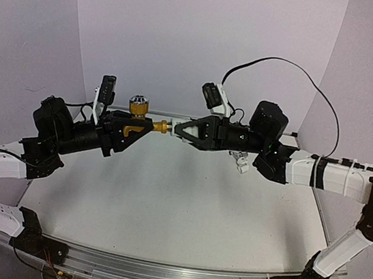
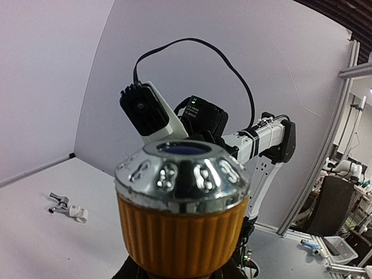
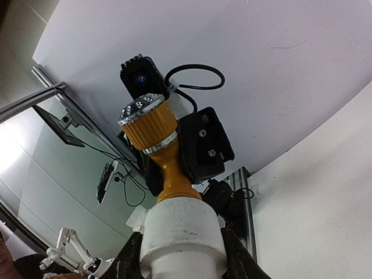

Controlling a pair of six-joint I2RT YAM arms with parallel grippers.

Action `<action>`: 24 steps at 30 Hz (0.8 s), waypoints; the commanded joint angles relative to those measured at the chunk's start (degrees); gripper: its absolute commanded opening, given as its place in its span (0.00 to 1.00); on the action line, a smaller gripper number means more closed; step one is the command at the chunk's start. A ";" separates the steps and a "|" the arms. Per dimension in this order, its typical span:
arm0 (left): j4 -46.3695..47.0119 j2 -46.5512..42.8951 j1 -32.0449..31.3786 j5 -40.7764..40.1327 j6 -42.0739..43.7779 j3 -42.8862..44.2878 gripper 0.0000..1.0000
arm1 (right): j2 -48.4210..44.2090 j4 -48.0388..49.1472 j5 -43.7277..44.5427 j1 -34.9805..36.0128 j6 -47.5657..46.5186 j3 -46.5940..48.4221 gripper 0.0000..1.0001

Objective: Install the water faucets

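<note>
The brass-gold faucet (image 1: 135, 129) is held in mid-air above the table, and my left gripper (image 1: 127, 132) is shut on its body. Its ribbed gold knob with a chrome cap (image 2: 180, 215) fills the left wrist view and hides my left fingers. My right gripper (image 1: 177, 129) is shut on a white pipe fitting (image 3: 183, 232). The faucet's gold stem (image 3: 174, 174) enters the fitting's left end. The silver faucet (image 2: 58, 203) (image 1: 242, 162) lies on the table with a white fitting (image 2: 79, 215) at its end, and shows below my right arm.
The white table (image 1: 164, 205) has a metal rail along its near edge (image 1: 168, 275). White walls close in the back and sides. The right arm's wrist camera (image 2: 145, 110) faces the left wrist camera at close range.
</note>
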 commanded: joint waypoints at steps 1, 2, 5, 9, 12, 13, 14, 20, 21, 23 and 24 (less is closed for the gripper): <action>-0.34 1.98 -1.36 5.98 8.98 0.57 0.00 | 2.38 4.33 -1.46 2.41 5.25 4.07 0.00; -0.42 2.20 -1.37 6.56 10.70 0.89 0.00 | 2.54 4.36 -1.55 2.41 5.72 4.28 0.00; -0.92 2.78 -1.37 8.08 17.23 1.33 0.00 | 2.96 4.35 -1.65 2.44 7.14 4.65 0.00; -1.01 3.44 -1.41 9.72 24.68 1.32 0.00 | 3.46 5.33 -1.57 2.41 9.17 5.08 0.00; -1.01 4.45 -1.44 13.30 30.80 1.56 0.00 | 4.56 8.92 -2.15 2.44 12.86 5.85 0.00; -1.05 4.85 -1.42 14.85 33.37 1.72 0.00 | 5.11 10.32 -2.65 2.44 14.47 6.21 0.00; -1.21 5.23 -1.44 16.32 35.43 2.11 0.00 | 5.63 11.46 -3.25 2.42 16.03 6.72 0.00; -15.17 8.02 -1.46 22.63 55.28 8.84 0.00 | 7.26 13.98 -6.18 2.44 23.82 8.23 0.00; -18.88 8.67 -1.47 22.27 59.34 10.24 0.00 | 7.38 13.98 -6.40 2.42 25.28 8.27 0.00; -26.32 9.62 -1.57 19.73 67.98 13.36 0.00 | 7.74 13.99 -6.71 2.38 27.61 8.49 0.00; -30.27 10.23 -1.55 18.17 72.29 15.27 0.00 | 7.94 13.98 -6.94 2.36 28.54 8.75 0.00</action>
